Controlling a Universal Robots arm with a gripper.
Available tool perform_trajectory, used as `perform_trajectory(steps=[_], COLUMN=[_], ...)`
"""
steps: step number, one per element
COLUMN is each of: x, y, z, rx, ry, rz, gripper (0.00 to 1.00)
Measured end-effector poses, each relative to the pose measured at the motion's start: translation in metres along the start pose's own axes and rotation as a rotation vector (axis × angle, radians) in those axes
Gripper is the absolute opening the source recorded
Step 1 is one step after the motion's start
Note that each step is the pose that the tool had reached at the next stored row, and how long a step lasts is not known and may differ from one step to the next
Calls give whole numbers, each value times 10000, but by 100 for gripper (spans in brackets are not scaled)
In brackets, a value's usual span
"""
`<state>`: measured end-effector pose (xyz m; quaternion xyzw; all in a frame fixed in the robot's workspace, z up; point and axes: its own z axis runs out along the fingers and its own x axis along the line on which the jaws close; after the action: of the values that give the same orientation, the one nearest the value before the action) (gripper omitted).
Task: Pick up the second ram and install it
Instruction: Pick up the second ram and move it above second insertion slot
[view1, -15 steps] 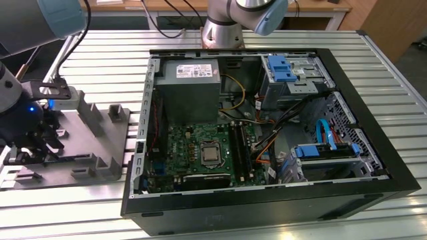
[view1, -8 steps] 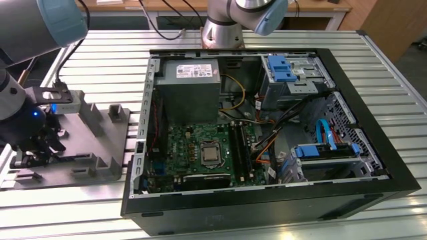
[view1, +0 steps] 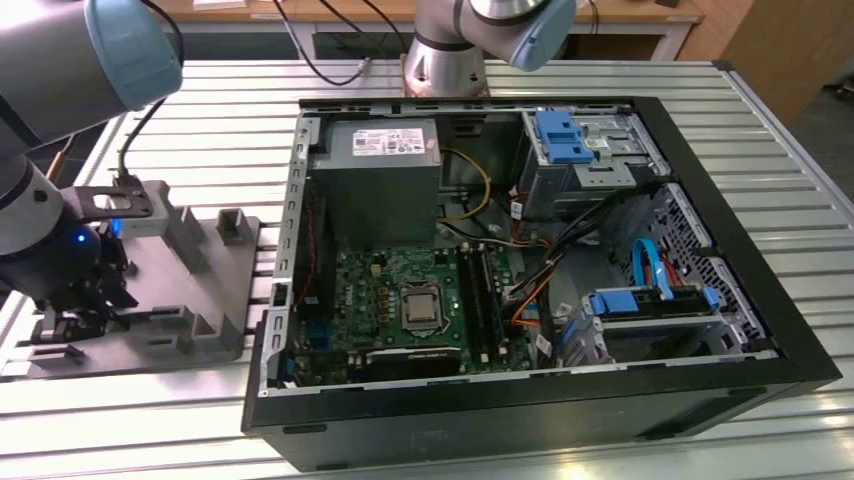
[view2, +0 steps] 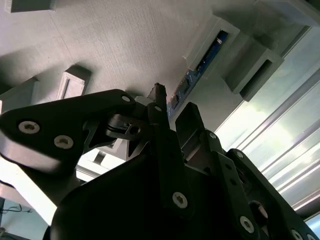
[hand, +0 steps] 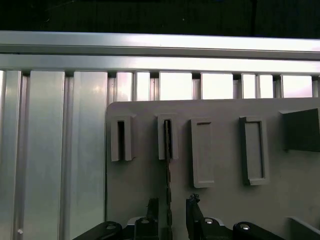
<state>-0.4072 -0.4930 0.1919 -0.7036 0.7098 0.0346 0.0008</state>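
Black fingertips (hand: 194, 212) of the gripper (hand: 172, 207) stand apart, straddling the second ram (hand: 168, 150) without clamping it. That stick sits on edge in the grey fixture's (hand: 225, 210) slots, presented upright for grasping, at nine o'clock from the computer case (view1: 534, 400).

Exterior view: high vantage, angled down across slatted aluminium table (view1: 787, 230). Open black tower computer case (view1: 534, 405) mid-frame, flat grey plastic fixture plate (view1: 200, 290) at exterior view's left, middle distance.

First wrist view: straight down on same plate (hand: 225, 200), close, black two-finger gripper (hand: 171, 210) at frame edge.

Second wrist view: closer still, oblique along gripper (view2: 174, 102) linkage toward plate (view2: 125, 45).

All three share plate; both wrist views share thin dark bluish ram stick (hand: 168, 150) (view2: 200, 65).
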Motion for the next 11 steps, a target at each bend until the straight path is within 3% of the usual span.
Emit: perform_trajectory(steps=[7, 9, 11], x=[1, 1, 1], y=[-1, -1, -1], z=[13, 13, 14], rx=[-2, -2, -2], ry=[2, 2, 2], rz=[-4, -4, -4], gripper=[36, 28, 28])
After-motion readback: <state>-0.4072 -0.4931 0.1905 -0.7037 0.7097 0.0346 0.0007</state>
